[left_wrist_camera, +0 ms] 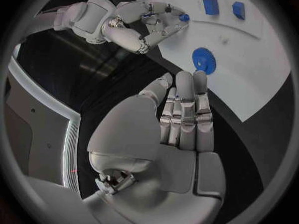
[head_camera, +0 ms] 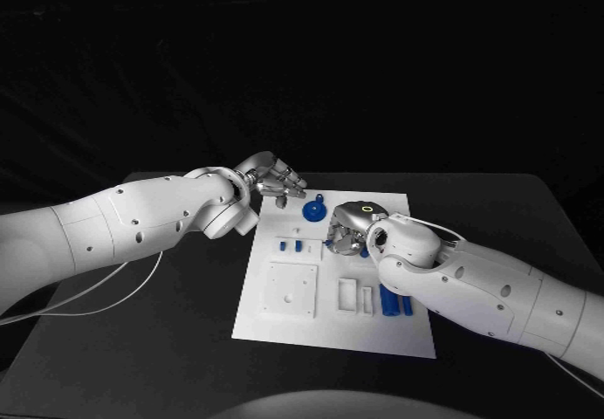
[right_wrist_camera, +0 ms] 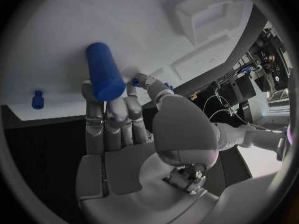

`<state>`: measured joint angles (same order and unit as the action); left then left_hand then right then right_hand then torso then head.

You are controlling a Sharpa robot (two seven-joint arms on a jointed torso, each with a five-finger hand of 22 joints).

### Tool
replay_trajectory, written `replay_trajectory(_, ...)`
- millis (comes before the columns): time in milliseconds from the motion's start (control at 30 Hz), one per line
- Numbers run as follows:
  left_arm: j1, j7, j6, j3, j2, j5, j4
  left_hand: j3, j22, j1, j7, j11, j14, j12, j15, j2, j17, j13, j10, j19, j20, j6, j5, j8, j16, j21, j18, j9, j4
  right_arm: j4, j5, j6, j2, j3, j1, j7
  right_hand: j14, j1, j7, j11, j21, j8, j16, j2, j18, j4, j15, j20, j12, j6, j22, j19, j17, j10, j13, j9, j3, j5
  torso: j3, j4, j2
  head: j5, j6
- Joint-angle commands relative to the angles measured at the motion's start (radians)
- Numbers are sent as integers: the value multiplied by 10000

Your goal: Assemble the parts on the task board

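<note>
Fingers of my right hand (head_camera: 347, 232) curl down over the middle of the task board (head_camera: 287, 325), gripping a small blue piece between their tips, while my left hand (head_camera: 267, 181) hovers at the board's upper left corner, fingers straight and pressed together, holding nothing. Around the right hand I note a blue gear (head_camera: 313, 209) and two small blue blocks (head_camera: 292, 246) to its left, and blue pegs (head_camera: 396, 305) lying in a slot at the board's lower right, beside my right forearm.

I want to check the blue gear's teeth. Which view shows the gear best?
The left wrist view: the blue gear lies unobstructed on the task board. The head view shows it small; the right wrist view gives nothing recognisable of it.
</note>
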<state>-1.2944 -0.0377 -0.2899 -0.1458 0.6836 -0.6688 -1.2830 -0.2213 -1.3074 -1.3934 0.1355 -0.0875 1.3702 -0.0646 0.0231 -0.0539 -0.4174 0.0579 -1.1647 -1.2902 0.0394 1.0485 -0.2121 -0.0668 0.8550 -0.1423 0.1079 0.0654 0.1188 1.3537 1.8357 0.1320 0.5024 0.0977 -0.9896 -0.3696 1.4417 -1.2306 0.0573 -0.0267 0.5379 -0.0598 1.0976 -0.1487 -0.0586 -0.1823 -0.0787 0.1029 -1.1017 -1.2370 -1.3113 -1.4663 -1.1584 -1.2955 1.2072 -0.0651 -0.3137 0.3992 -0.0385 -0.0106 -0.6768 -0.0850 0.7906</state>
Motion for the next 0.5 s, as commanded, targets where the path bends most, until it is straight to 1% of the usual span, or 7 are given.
replay_trajectory(33, -13, -28, 118, 9, -7, -9, -14, -9, -185, -47, -12, -2, -20, 29, -46, -10, -10, 7, 48, -47, -13, -53, -33, 24, 2, -4, 4, -11, 10, -10, 344, -321, -9, -108, 59, 48, 36, 62, -17, -37, 53, -26, 17, 18, -67, -58, -15, -3, -32, -73, -538, -292, -10, -48, 10, -14, 17, 47, 4, 1, -2, -8, 14)
replay_trajectory(267, -12, -28, 130, 9, -14, -16, -6, -9, -185, -47, -12, -2, -20, 29, -46, -10, -10, 7, 48, -47, -13, -53, -33, 24, 2, -4, 4, -11, 10, -37, 473, -310, -29, -226, 60, 26, 39, 88, -23, -35, 56, -28, 19, 24, -65, -60, -14, -4, -24, -70, -533, -289, -11, -50, 5, -14, 96, -93, 0, -5, -6, -16, 30)
replay_trajectory(400, -12, -23, 137, 9, -16, -28, -2, -9, -185, -47, -12, -2, -20, 29, -46, -10, -10, 7, 48, -47, -13, -53, -33, 24, 2, -4, 4, -11, 10, -56, 530, -351, -26, -252, 60, -2, 40, 77, -23, -37, 63, -26, 22, 37, -64, -61, -14, -4, -23, -71, -533, -289, -13, -50, 5, -14, 106, -98, -1, -4, -3, -15, 35)
replay_trajectory(500, -12, -15, 149, 9, -19, -40, 0, -9, -185, -47, -12, -2, -20, 29, -46, -10, -10, 7, 48, -47, -13, -53, -33, 24, 2, -4, 4, -11, 10, -74, 556, -440, -24, -269, 60, -20, 40, 80, -19, -41, 75, -26, 18, 55, -63, -82, -15, -1, -34, -84, -535, -286, -10, -59, 18, -14, 41, 145, 0, -4, -3, -14, 38)
